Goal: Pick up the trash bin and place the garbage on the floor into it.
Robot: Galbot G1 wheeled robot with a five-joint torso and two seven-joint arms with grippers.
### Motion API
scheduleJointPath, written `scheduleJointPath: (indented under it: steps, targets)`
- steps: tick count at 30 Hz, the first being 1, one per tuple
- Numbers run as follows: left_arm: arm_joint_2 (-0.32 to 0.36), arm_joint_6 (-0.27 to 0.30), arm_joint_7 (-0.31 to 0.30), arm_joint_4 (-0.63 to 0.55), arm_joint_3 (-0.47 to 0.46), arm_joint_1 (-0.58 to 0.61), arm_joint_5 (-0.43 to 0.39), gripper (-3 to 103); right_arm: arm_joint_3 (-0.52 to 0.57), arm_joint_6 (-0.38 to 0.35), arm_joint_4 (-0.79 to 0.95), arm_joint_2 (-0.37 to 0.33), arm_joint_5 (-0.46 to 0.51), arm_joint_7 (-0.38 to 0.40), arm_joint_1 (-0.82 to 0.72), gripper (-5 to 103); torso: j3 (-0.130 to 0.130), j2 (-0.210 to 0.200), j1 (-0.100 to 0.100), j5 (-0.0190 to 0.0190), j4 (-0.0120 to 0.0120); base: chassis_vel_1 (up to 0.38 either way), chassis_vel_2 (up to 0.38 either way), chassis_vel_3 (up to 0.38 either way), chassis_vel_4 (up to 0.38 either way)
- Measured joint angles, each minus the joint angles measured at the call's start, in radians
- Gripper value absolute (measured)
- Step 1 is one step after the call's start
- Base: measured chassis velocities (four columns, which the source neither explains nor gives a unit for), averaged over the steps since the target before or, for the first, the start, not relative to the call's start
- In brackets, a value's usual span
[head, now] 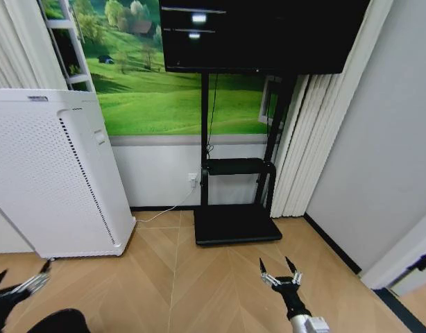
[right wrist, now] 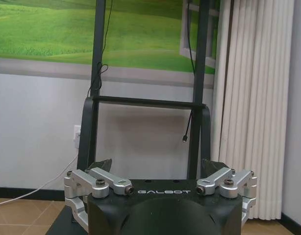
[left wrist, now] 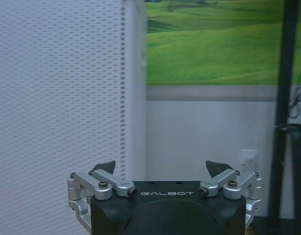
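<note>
Head view, looking down at a wood floor: the left gripper (head: 19, 277) sits at the lower left edge of the frame, fingers spread and holding nothing, beside a rounded black shape (head: 50, 322) at the bottom edge that may be the trash bin — too little of it shows to be sure. The right gripper (head: 280, 272) hangs low at lower centre-right, its two dark fingertips apart and pointing up the frame toward a black TV stand (head: 235, 222). A tall white appliance (head: 53, 173) fills the left side, against a wall with a green meadow mural (head: 171, 90). No bottle or wrappers lie on the visible floor.

Both wrist views confirm the jaws wide open, facing the wall — the left toward the appliance's perforated panel, the right toward the stand's legs and pale curtains (right wrist: 253, 98).

By my judgement, a small lined bin would be light and rigid, best taken at the rim; the glossy liner could slip. The wrappers would be soft and crushable, the bottle smooth.
</note>
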Motion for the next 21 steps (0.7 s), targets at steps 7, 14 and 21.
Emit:
scheduleJointPath:
  steps: [7,14,21]
  targets:
    - [0.021,0.046,-0.067,-0.072,0.198,-0.053,0.060,100,0.006,0.021,0.023,0.020,-0.019,0.000,-0.032,100,0.000,0.000,0.000,0.0004,0.0001,0.043,0.046,-0.070,-0.066]
    - [-0.007,0.038,-0.040,-0.067,0.255,-0.018,0.135,100,0.017,0.014,0.028,0.033,-0.020,0.006,-0.007,100,0.000,0.000,0.000,0.0000,0.0007,0.198,0.187,-0.182,-0.192]
    - [-0.003,0.035,-0.024,-0.057,0.264,-0.019,0.142,100,0.020,0.039,0.016,0.048,0.011,0.038,0.008,100,0.000,0.000,0.000,-0.0004,0.0004,0.230,0.227,-0.252,-0.240]
